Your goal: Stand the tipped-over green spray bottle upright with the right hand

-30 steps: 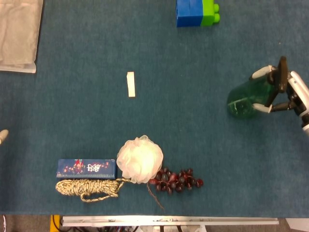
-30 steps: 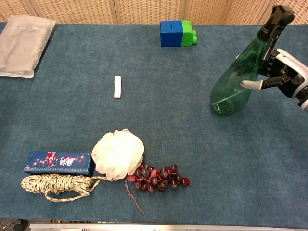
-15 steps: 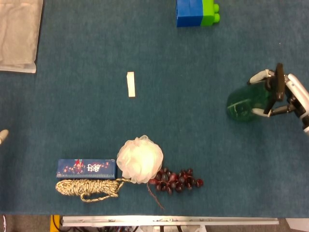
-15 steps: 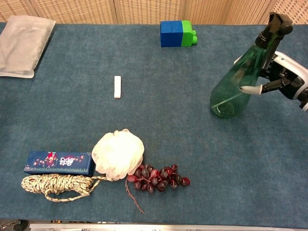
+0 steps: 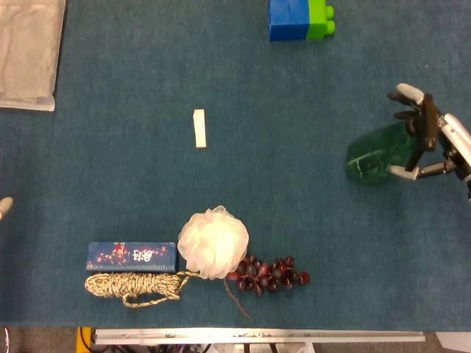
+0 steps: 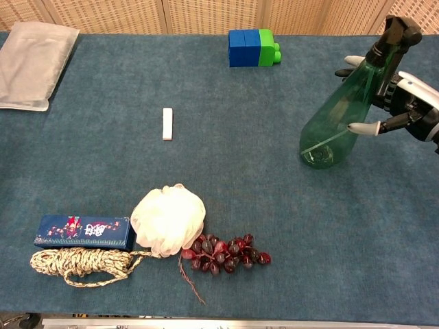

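Observation:
The green spray bottle (image 6: 333, 120) stands on its base on the blue table at the right, its black nozzle (image 6: 394, 33) at the top and leaning slightly toward my right hand; the head view shows the green spray bottle (image 5: 375, 156) from above. My right hand (image 6: 405, 103) is beside the bottle's neck with its fingers spread apart on either side of it, one fingertip (image 6: 351, 60) behind and another (image 6: 360, 128) in front, not pressed on the body. The right hand (image 5: 441, 143) looks the same from above. Only a tip of my left hand (image 5: 4, 207) shows at the left edge.
Blue and green blocks (image 6: 254, 48) sit at the back. A small white stick (image 6: 167, 123) lies mid-table. A white mesh puff (image 6: 168, 219), dark grapes (image 6: 230, 252), a blue box (image 6: 82, 232) and coiled rope (image 6: 82, 264) lie near the front. A grey pouch (image 6: 31, 65) is at the back left.
The bottle still stands on its base. The right hand's fingers, wrapped around its neck earlier, have spread away from it.

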